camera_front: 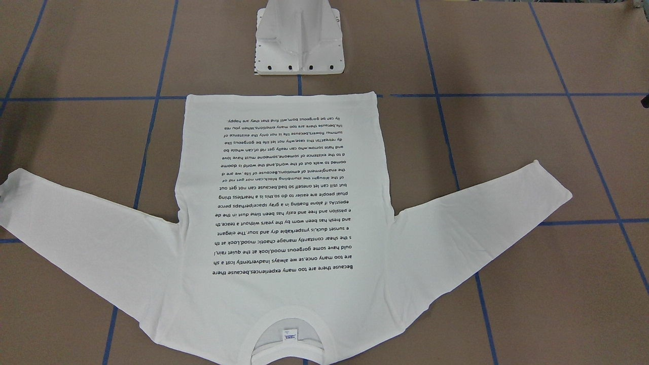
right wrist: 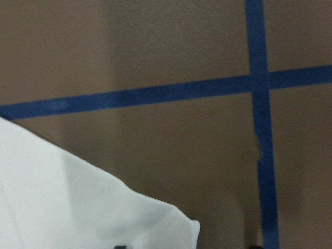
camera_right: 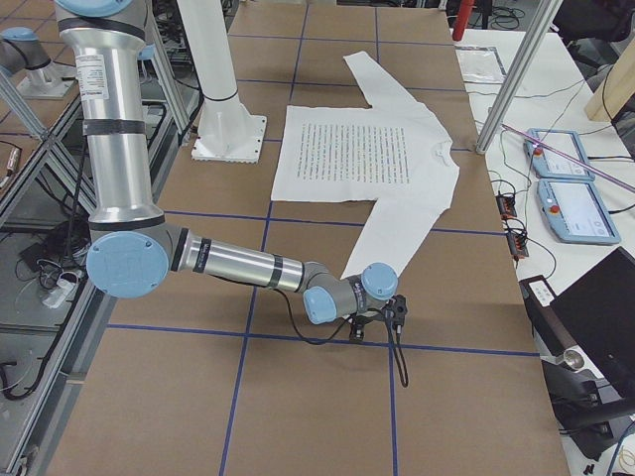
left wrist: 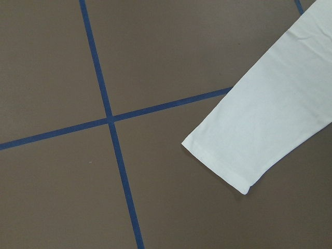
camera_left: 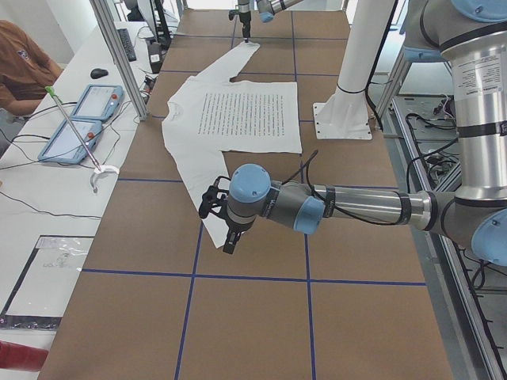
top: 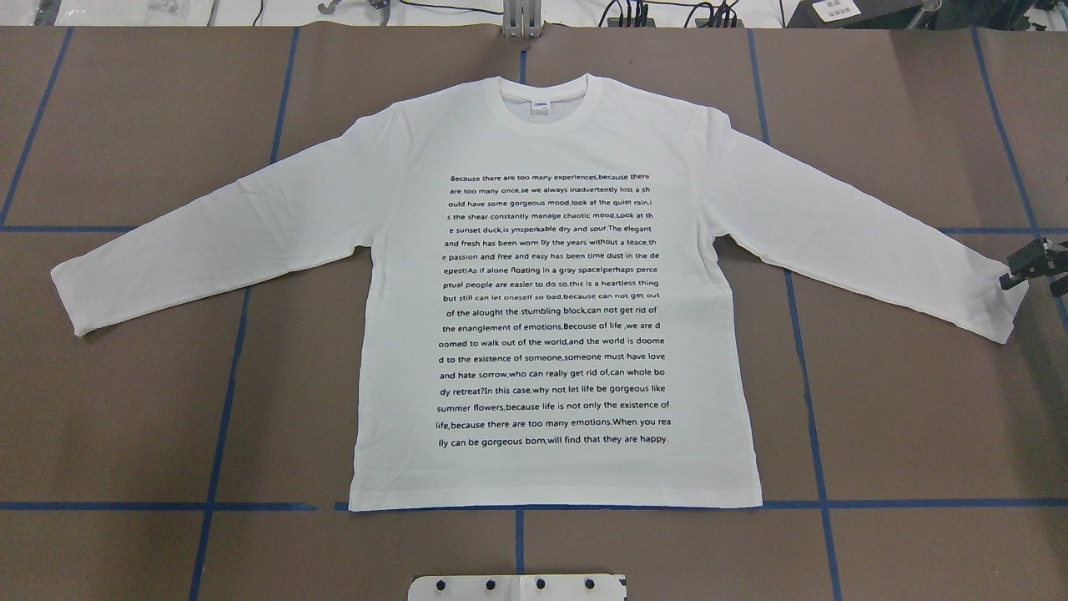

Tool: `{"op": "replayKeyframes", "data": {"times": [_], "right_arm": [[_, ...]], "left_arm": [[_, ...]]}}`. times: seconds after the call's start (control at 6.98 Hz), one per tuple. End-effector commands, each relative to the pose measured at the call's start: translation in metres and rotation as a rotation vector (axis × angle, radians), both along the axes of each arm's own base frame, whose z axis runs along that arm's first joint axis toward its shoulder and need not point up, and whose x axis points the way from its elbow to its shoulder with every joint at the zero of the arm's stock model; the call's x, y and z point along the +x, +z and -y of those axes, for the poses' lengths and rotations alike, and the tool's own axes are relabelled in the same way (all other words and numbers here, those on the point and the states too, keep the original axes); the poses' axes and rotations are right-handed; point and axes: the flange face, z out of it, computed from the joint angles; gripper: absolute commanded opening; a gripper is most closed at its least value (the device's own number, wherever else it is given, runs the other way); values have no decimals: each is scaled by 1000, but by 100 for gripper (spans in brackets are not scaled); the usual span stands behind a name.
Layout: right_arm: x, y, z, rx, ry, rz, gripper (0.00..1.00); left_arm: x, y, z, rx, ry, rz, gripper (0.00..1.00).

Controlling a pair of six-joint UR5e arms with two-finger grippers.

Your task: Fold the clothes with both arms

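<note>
Shirt (top: 551, 133) flat on the surface (top: 918, 417), print up; right pincer (top: 1035, 261) at right cuff (top: 1001, 313), left pincer (camera_left: 228, 242) near left cuff (top: 68, 294), can't tell either grip.

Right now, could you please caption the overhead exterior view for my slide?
White long-sleeved T-shirt spread flat, text side up, right gripper beside one cuff.

Item: white long-sleeved T-shirt (top: 551, 275) lies flat on the bench (top: 125, 417), black text face up, collar away from the robot, both sleeves spread outward. Left arm (camera_left: 356, 207) extends high, left claw (camera_left: 230, 241) pointing down above one cuff (camera_left: 212, 226). Right arm (camera_right: 238, 263) extends low, right claw (top: 1030, 263) at the opposite cuff (top: 997, 309).
</note>
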Motion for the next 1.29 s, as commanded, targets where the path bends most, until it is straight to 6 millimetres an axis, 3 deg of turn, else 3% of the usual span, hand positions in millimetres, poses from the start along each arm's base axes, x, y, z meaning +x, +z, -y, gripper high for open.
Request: {"op": "replayKeyframes", "data": {"times": [0.0,0.29,0.86,1.15], "right_arm": [[-1,0,0,0,-2,0,63],[-2,0,0,-3,-3,1,4],[-6,-20,8,10,10,26,0],[-9,-86,11,45,41,114,0]], "left_arm": [[0,0,0,2,1,0,100],[0,0,0,2,1,0,100],[0,0,0,2,1,0,100],[0,-3,0,5,0,0,100]]}}
